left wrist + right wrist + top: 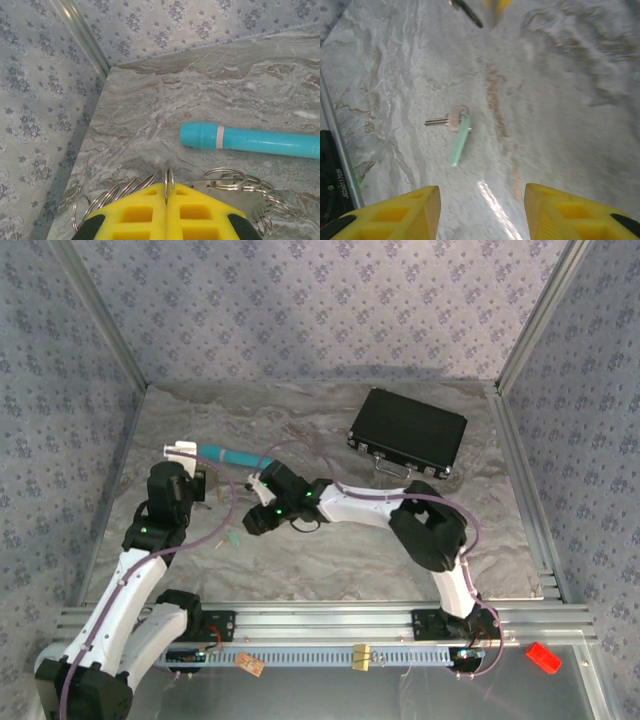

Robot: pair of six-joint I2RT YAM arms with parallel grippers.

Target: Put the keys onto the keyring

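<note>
My left gripper (167,192) is shut on one wire loop of the keyring (168,176). More of its silvery loops fan out to the left and right of the yellow fingers. From above, the left gripper (198,492) sits at the table's left, just left of the teal stick. One of the keys (454,131), a small metal key with a long pale teal-green head, lies flat on the table. It is ahead of my right gripper (482,200), which is open and holds nothing. From above, that key (232,538) lies just left of the right gripper (253,523).
A long teal pen-like stick (250,140) lies on the marble table (330,560) just beyond the keyring. A black case (408,432) sits at the back right. Patterned walls close in the left, back and right sides. A small red object (543,658) lies off the table, front right.
</note>
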